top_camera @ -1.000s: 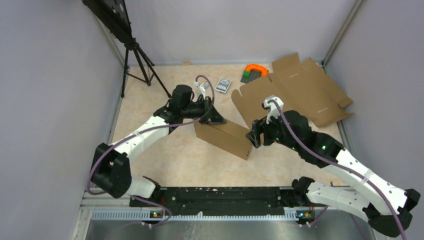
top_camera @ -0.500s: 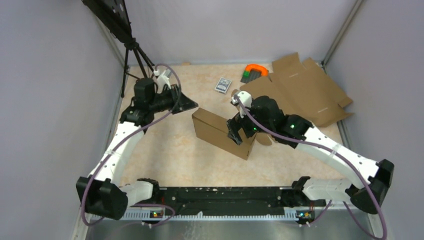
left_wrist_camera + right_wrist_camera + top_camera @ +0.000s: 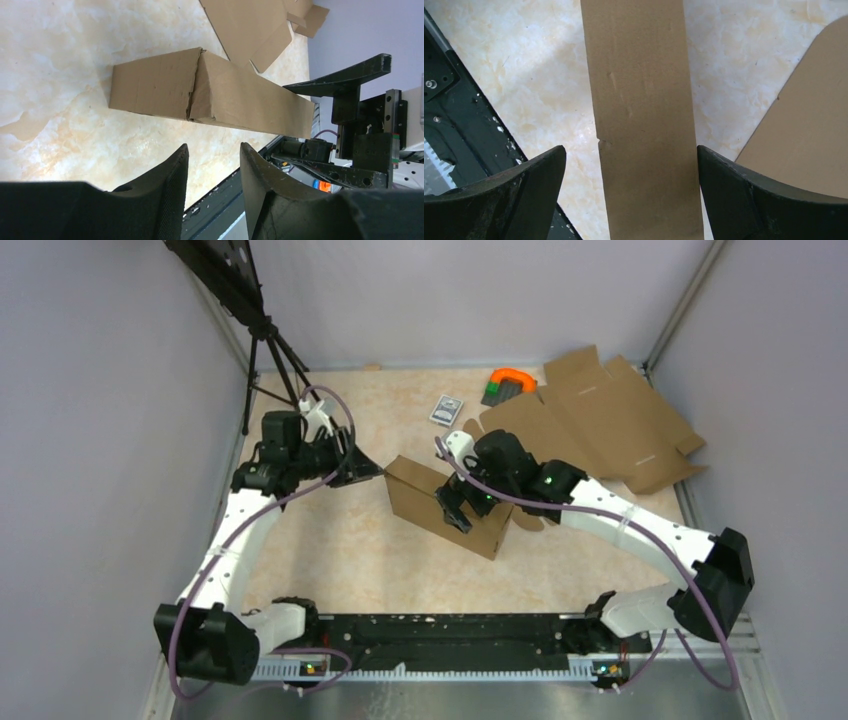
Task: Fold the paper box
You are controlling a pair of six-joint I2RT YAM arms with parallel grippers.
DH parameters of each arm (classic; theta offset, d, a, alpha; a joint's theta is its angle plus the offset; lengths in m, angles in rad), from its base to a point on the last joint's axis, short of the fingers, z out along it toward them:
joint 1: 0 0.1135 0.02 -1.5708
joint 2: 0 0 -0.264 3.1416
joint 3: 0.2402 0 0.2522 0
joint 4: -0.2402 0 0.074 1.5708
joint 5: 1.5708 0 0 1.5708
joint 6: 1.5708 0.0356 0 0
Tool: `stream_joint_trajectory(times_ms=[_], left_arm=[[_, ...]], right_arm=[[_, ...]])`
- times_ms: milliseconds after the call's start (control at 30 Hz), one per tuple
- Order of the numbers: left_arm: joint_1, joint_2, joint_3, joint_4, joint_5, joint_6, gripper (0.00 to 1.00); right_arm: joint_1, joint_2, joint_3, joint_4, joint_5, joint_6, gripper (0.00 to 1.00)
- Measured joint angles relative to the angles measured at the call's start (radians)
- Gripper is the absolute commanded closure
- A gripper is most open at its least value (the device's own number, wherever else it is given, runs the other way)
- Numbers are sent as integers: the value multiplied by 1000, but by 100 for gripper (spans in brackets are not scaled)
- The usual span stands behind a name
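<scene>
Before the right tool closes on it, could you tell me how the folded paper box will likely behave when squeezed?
The paper box is thin folded cardboard, so probably light and apt to slide when nudged. Its end seam gapes in the left wrist view, so a squeeze from the right tool may buckle the walls or spring flaps open.
</scene>
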Motion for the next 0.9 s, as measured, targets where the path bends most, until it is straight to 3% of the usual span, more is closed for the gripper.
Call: stream_joint_trajectory(times_ms=[267, 500, 900], left_arm=[[0, 66, 22, -16, 10, 3, 52], [6, 117, 13, 59, 69, -58, 64], [11, 120, 8, 50, 74, -57, 71]], right_arm=[[0, 0, -21, 35, -73, -31, 21], [0, 19, -48, 42, -80, -37, 28], [0, 24, -66, 70, -63, -34, 35]])
